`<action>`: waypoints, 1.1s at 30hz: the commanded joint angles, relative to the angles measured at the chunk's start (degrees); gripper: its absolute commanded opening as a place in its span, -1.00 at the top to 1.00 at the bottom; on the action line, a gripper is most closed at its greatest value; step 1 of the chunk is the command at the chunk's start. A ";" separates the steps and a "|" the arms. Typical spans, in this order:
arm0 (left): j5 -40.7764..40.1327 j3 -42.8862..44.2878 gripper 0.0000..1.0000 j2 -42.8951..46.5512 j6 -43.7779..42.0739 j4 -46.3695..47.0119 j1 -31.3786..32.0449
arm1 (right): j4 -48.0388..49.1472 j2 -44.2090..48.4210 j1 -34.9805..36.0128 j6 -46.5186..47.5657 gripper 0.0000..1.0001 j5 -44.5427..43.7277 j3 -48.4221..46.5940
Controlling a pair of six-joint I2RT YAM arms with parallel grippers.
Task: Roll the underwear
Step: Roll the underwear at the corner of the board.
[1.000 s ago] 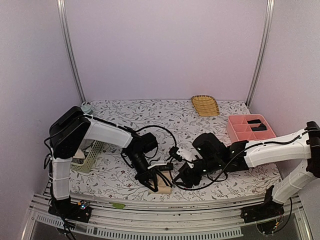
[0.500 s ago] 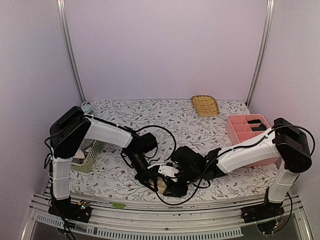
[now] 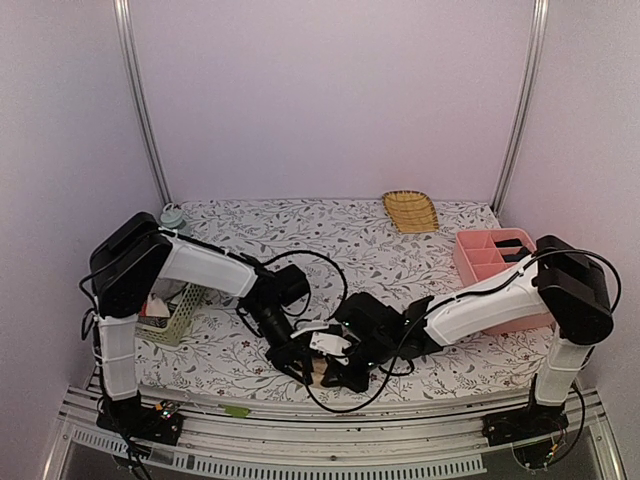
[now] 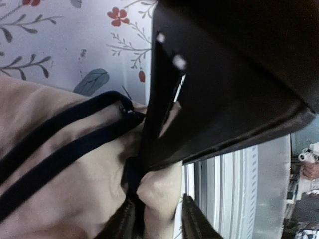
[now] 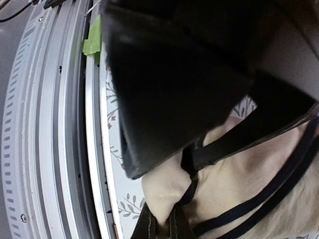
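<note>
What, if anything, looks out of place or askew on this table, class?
The beige underwear sits bunched and creased at the very near edge of the table, almost against the metal rail, pinched by the right gripper. Nothing looks spilled or damaged.

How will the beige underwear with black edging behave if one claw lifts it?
Probably floppy: the beige underwear bunches into soft folds where the right claw pinches it. Likely light, as it looks like thin cloth. Lifted by that one pinch, it would probably sag and unfold.
</note>
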State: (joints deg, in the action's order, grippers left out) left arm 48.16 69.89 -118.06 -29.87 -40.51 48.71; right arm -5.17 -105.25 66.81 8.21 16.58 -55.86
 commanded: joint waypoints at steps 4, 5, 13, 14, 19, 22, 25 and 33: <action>-21.91 -12.12 -0.19 13.13 5.86 14.24 -6.24 | -0.81 -6.47 -3.41 -6.65 1.00 18.72 -2.01; -22.79 -13.84 -0.22 17.35 6.45 16.30 -6.60 | -0.85 -6.86 -4.09 -7.63 1.00 20.95 -2.21; -28.29 -30.40 -0.30 41.93 7.35 33.13 -6.06 | 1.62 -10.07 -9.35 -16.43 1.00 35.26 -1.97; -28.45 -32.30 -0.32 44.78 6.74 34.70 -5.06 | 2.36 -10.98 -10.19 -17.25 1.00 36.78 -1.85; -35.00 -39.52 -0.33 53.22 3.35 38.02 4.10 | 4.94 -14.92 -13.68 -21.68 1.00 42.82 -1.70; -39.11 -40.88 -0.29 52.30 1.59 38.67 11.13 | 6.73 -16.88 -15.14 -22.91 1.00 44.54 -0.46; -42.15 -41.19 -0.25 48.67 0.88 41.19 16.72 | 6.57 -19.53 -16.29 -23.60 1.00 45.11 -1.04; -48.71 -37.32 -0.09 36.12 -1.66 48.45 24.03 | 0.46 -24.63 -16.88 -22.51 1.00 45.04 -6.19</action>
State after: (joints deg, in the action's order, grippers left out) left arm 4.47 29.93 -77.71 -29.15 2.59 70.06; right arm -1.06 -123.76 50.48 -16.84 67.48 -62.63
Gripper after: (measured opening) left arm 0.563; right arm 0.058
